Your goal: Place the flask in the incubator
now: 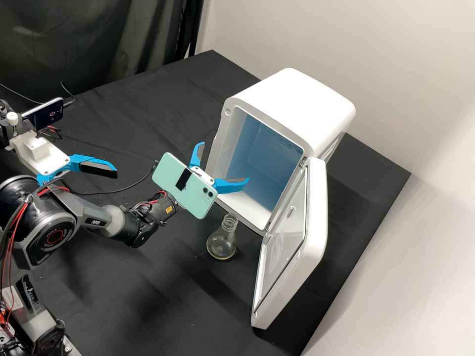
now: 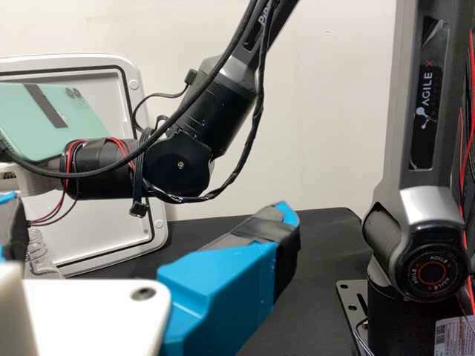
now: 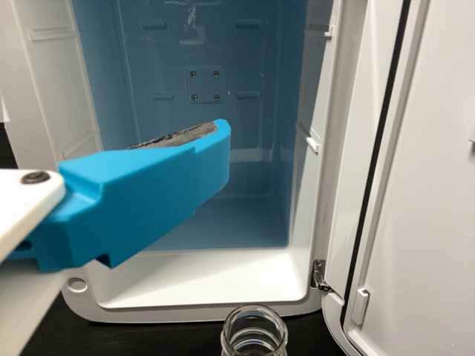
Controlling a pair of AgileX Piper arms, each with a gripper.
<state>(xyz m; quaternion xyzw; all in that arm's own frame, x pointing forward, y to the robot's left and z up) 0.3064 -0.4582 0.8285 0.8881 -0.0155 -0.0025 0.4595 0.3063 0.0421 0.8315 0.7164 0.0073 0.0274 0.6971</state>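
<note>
A clear glass flask (image 1: 221, 241) stands upright on the black bench, just in front of the white incubator (image 1: 297, 104). The incubator's door (image 1: 297, 222) is swung wide and shows a blue inside (image 3: 208, 111). My right gripper (image 1: 220, 167) hovers open above the flask, level with the incubator's mouth, with nothing between its fingers. One of those blue fingers (image 3: 148, 193) crosses the right wrist view, and the flask's neck (image 3: 254, 332) sits below it. My left gripper (image 1: 79, 170) stays far to the left, open and holding nothing; its finger (image 2: 245, 252) is in the left wrist view.
A mint-green phone (image 1: 183, 185) is strapped to the right wrist. Another phone (image 1: 47, 111) sits on a mount at the back left. The open door blocks the bench to the flask's right. An arm base (image 2: 423, 222) stands close to the left gripper.
</note>
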